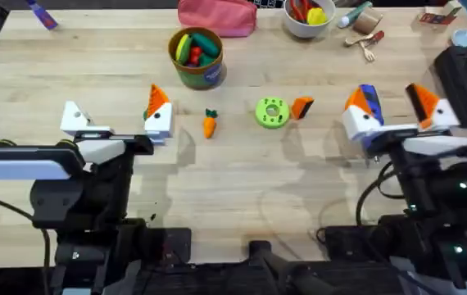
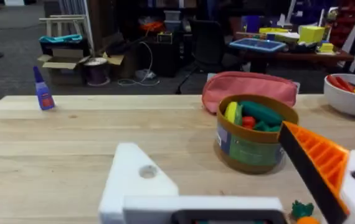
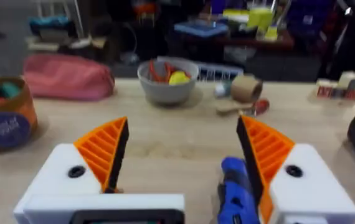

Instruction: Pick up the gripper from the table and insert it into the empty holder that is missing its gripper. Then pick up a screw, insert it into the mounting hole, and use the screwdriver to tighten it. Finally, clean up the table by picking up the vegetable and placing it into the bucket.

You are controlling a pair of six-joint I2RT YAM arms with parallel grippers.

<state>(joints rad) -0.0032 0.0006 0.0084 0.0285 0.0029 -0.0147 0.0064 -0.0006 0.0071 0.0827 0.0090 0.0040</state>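
The orange ribbed gripper lies on the bench, touching the right side of the green disc, with the toy carrot further left. The left tool stands with its fingers apart; its left finger is the bare white holder, the mounting hole showing and no pad on it. The right tool has its fingers apart too, and the blue screwdriver sits against one pad; whether it is really held I cannot tell.

To pick the wedge well, I think the fingers should come from above and take its flat sides, away from the disc. There is much open bench near the arms; the far side is crowded by the bucket and the white bowl.
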